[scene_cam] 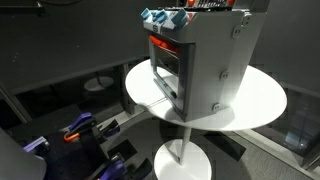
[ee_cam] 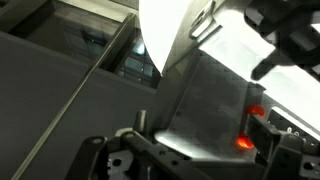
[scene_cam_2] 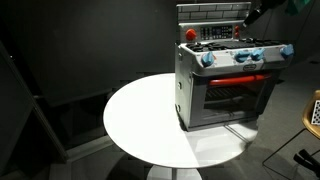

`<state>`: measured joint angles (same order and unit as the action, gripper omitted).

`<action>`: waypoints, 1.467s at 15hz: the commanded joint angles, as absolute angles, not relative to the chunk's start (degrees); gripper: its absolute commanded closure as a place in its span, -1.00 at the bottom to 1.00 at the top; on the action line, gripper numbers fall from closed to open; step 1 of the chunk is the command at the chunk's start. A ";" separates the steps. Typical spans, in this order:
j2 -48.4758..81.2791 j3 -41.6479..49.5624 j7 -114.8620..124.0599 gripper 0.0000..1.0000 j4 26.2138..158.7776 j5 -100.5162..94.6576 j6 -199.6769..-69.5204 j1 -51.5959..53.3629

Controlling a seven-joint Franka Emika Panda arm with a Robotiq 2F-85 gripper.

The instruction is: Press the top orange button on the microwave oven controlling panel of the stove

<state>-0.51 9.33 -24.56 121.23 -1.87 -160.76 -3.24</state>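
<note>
The light-grey toy stove (scene_cam: 200,60) stands on a round white table (scene_cam: 262,95). It has blue knobs, red parts on top, an orange-red front strip and a dark windowed door, seen in both exterior views (scene_cam_2: 228,85). My gripper (scene_cam_2: 252,14) hangs above the stove's back top corner. In the wrist view the stove's grey panel (ee_cam: 200,100) fills the middle. Two glowing orange buttons, one (ee_cam: 243,143) and another (ee_cam: 257,112), sit at its right edge. The gripper's fingers (ee_cam: 200,152) stand apart at the bottom, open and empty, close to the buttons without touching them.
The table (scene_cam_2: 140,110) has a white pedestal base (scene_cam: 185,160). Purple and blue clamps are fixed on my black base stand beside it. A pale stand (scene_cam_2: 312,112) is at the frame edge near the stove. Dark walls surround the scene.
</note>
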 commanded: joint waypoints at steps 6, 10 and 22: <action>3.07 8.16 -22.45 -1.00 117.08 -4.37 -160.88 -4.85; 1.28 8.05 -21.80 -1.00 118.68 -4.32 -159.98 -4.98; -2.13 7.59 -18.06 -1.00 120.78 -3.05 -157.10 -4.65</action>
